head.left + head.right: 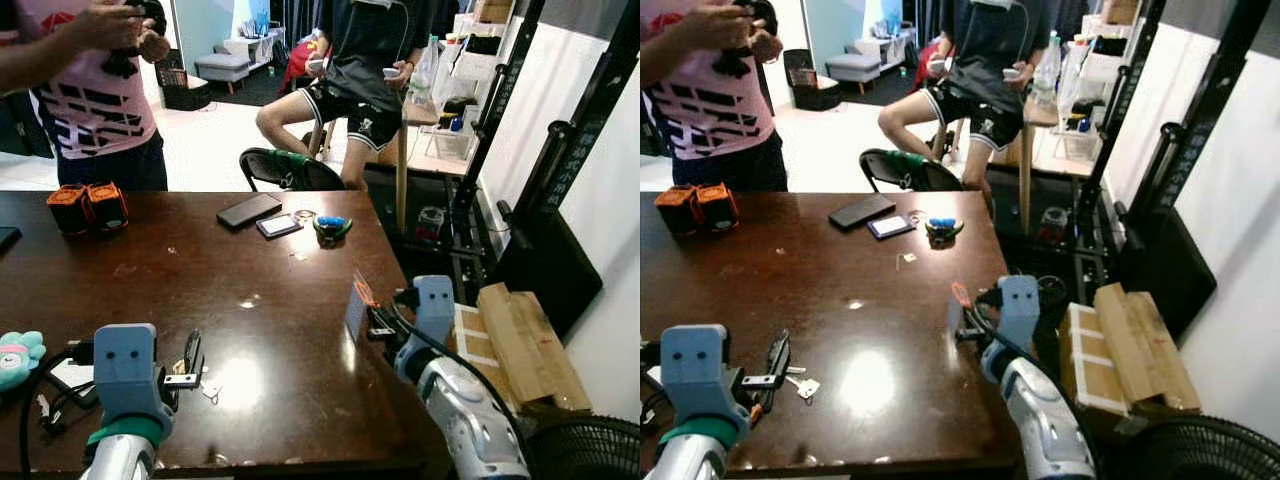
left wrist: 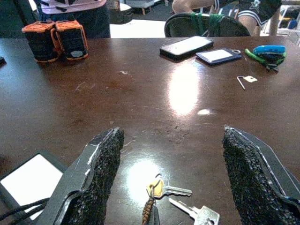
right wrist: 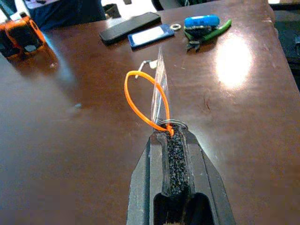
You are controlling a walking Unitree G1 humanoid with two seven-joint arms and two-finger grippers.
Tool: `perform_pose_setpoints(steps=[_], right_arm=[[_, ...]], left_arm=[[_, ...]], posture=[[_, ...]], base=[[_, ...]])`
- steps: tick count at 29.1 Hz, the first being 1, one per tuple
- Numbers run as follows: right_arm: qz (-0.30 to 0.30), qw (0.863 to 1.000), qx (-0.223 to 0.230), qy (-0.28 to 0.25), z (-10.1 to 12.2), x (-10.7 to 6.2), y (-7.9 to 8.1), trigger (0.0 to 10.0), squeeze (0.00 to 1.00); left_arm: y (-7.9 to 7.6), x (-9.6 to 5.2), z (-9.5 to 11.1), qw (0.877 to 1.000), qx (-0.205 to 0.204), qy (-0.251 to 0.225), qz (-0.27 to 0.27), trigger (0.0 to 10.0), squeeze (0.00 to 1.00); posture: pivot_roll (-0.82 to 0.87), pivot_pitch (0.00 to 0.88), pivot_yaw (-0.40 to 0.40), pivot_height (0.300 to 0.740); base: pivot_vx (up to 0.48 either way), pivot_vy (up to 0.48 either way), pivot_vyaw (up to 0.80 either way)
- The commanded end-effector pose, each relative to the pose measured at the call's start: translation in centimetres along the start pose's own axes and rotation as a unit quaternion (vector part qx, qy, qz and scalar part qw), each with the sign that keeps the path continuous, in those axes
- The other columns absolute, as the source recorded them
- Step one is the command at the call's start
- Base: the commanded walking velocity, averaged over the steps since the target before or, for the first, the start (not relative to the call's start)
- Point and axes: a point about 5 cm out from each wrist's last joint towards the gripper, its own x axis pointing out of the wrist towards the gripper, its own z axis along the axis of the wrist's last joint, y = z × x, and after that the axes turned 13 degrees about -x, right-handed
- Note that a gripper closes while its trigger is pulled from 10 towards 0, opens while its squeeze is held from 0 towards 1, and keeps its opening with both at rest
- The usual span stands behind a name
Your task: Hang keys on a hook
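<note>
Left claw: the left claw hangs well above the near part of the surface with its two black, rough-padded fingers spread wide, released and empty.
Keys: the small bunch of metal keys, one brass-coloured and one silver with a short braided cord, lies flat on the surface below those fingers, slightly toward the wrist.
Right claw: the right claw is clenched on a thin metal ring carrying an orange cord loop and a clear plastic tag, held just above the right side of the surface.
Surface: the dark brown, glossy wooden surface shows scuffs and bright lamp glare; it looks hard and slick, so flat keys would slide rather than lift.
Hook: a small bent metal hook lies loose beside a paper scrap, well apart from the keys.
How to do it well: I judge the step in hand to be picking up the keys; lower the left claw until the pads touch the surface, centre on the ring or cord, not the flat blades, and close slowly.
Other things: a black phone, a blue-edged card, a green-and-blue carabiner bundle, and two orange-and-black batteries sit at the far side.
People: one person stands and another sits beyond the surface.
</note>
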Motion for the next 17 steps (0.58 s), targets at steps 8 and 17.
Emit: perform_pose_setpoints(steps=[8, 17], right_arm=[[-0.012, 0.999, 0.03, -0.024, 1.2, -0.1, -0.4, 10.0, 0.0], [0.001, 0.998, 0.015, -0.061, 2.5, -0.2, 0.6, 10.0, 0.0]], left_arm=[[-0.6, 0.8, 0.9, 0.999, -0.032, -0.023, -0.01, 10.0, 0.0], [-0.7, 1.5, 2.6, 0.997, -0.046, -0.053, -0.011, 10.0, 0.0]], posture=[[-0.2, 0.0, 0.035, 0.74], [-0.2, 0.006, 0.054, 0.74]], base=[[0.0, 0.0, 0.0], [0.0, 0.0, 0.62]])
